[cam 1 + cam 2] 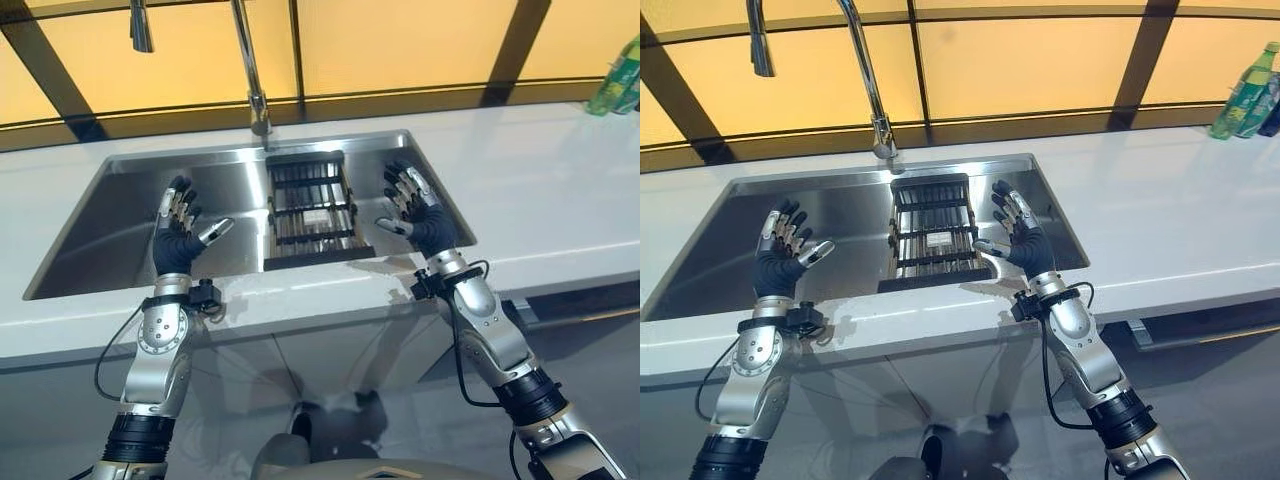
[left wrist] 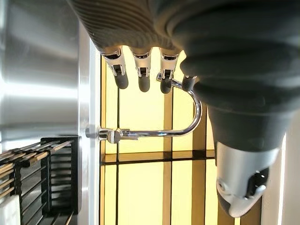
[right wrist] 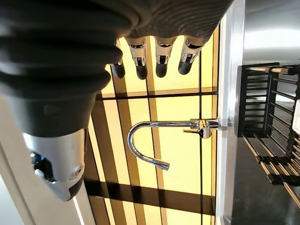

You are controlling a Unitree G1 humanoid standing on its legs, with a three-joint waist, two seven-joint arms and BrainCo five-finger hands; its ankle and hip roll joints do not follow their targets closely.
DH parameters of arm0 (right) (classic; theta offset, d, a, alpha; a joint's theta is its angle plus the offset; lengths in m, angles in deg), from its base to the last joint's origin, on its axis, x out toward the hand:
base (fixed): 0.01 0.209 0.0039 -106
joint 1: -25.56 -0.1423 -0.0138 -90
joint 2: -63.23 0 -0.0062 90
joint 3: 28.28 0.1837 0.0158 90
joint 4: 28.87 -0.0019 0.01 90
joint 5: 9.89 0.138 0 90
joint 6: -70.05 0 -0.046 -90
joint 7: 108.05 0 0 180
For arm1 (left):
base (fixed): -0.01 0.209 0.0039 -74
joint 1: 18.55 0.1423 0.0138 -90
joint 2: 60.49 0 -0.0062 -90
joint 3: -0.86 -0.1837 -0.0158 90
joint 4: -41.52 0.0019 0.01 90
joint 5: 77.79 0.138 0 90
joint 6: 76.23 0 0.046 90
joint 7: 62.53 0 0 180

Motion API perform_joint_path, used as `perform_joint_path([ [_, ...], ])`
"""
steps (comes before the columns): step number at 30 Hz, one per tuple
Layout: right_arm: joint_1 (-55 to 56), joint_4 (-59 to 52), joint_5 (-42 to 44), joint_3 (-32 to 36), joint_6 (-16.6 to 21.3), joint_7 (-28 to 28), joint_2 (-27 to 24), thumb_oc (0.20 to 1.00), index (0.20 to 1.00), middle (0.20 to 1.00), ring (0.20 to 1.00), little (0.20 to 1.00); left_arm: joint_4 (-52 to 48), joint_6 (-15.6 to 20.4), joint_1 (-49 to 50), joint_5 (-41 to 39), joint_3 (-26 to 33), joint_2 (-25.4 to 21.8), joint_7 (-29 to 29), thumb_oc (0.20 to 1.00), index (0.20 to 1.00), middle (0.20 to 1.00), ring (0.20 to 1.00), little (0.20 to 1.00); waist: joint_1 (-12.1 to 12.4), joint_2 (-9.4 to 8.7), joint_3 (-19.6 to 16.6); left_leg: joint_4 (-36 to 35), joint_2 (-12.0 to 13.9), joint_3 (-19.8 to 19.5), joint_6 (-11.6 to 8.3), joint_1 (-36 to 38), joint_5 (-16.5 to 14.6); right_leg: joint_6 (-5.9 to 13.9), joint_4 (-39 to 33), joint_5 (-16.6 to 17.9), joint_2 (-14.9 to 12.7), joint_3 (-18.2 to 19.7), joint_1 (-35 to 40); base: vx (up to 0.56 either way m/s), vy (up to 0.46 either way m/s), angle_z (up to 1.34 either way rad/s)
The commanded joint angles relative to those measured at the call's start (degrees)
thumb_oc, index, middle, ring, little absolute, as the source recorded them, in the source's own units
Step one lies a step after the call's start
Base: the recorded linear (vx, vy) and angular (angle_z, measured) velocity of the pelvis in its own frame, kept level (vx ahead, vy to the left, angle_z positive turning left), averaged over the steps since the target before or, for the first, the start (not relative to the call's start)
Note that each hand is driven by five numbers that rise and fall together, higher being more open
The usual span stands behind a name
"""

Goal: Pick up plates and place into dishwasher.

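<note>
Above sink (image 1: 120, 230): left hand (image 1: 178, 232) and right hand (image 1: 415, 212) spread, empty, flanking black rack (image 1: 308, 212).

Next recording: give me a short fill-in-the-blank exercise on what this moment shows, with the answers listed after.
1. The black rack sits inside the steel ____.
2. The left hand and right hand are raised on either side of the rack, both with fingers ____.
3. The faucet rises from the counter edge directly behind the ____.
4. The green bottles stand on the countertop at the robot's far ____.

Missing words: sink; open; rack; right
</note>
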Motion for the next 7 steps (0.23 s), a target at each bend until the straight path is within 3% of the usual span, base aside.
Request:
perform_joint_path([
  [1,0.5,-4.1,0.7,2.2,2.1,0.8,0.6,1.000,1.000,1.000,1.000,1.000,-1.5,1.5,-2.7,-2.1,-0.1,-1.3,1.8,1.000,1.000,1.000,1.000,1.000,-0.5,-0.46,-4.5,-0.4,4.8,-1.1,-3.26,4.6,-3.4,-2.31,-0.8,7.9,0.3,0.7,-5.5,0.05,0.107,0.02],
  [7,1.5,-4.1,-0.3,2.8,1.5,2.5,1.4,1.000,1.000,1.000,1.000,1.000,-0.8,0.6,-3.6,-5.0,-1.0,-0.8,3.7,1.000,1.000,1.000,1.000,1.000,-1.1,-0.14,-5.2,-2.3,4.4,-1.0,-2.62,5.2,-3.1,-1.74,-0.5,7.8,-0.5,0.7,-5.5,0.04,0.063,0.04],
])
